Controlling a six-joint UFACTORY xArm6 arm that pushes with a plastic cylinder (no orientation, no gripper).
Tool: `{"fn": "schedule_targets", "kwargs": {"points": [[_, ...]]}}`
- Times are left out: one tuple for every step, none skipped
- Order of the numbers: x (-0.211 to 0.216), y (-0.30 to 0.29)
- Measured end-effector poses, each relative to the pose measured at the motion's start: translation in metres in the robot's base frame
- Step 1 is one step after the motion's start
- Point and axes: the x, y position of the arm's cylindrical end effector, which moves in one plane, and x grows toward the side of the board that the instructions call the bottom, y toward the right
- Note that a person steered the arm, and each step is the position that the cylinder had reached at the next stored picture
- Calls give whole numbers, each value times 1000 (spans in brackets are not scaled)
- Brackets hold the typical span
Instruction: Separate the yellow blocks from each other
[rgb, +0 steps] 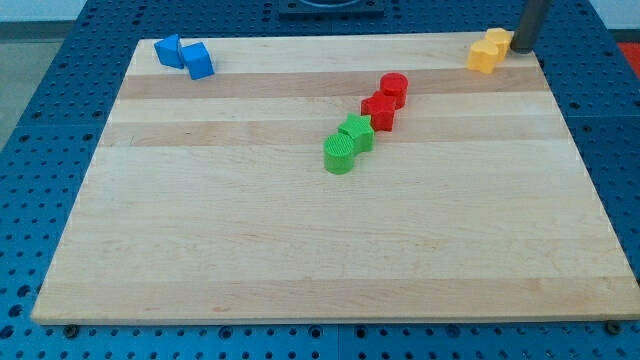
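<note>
Two yellow blocks touch each other at the board's top right corner: one (497, 41) nearer the view's top and one (483, 57) just below and left of it. Their exact shapes are hard to make out. My dark rod comes down from the view's top, and my tip (523, 48) rests right beside the upper yellow block, on its right, touching or nearly touching it.
A wooden board (330, 250) lies on a blue perforated table. Two blue blocks (185, 55) touch at the top left. A red cylinder (394, 88) and a red star-like block (379, 110) sit near the middle, joined diagonally by a green star-like block (355, 132) and a green cylinder (339, 155).
</note>
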Motion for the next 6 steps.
{"fn": "schedule_targets", "kwargs": {"points": [[0,-32],[0,-62],[-1,-82],[-6,-78],[-15,-53],[-29,-47]]}}
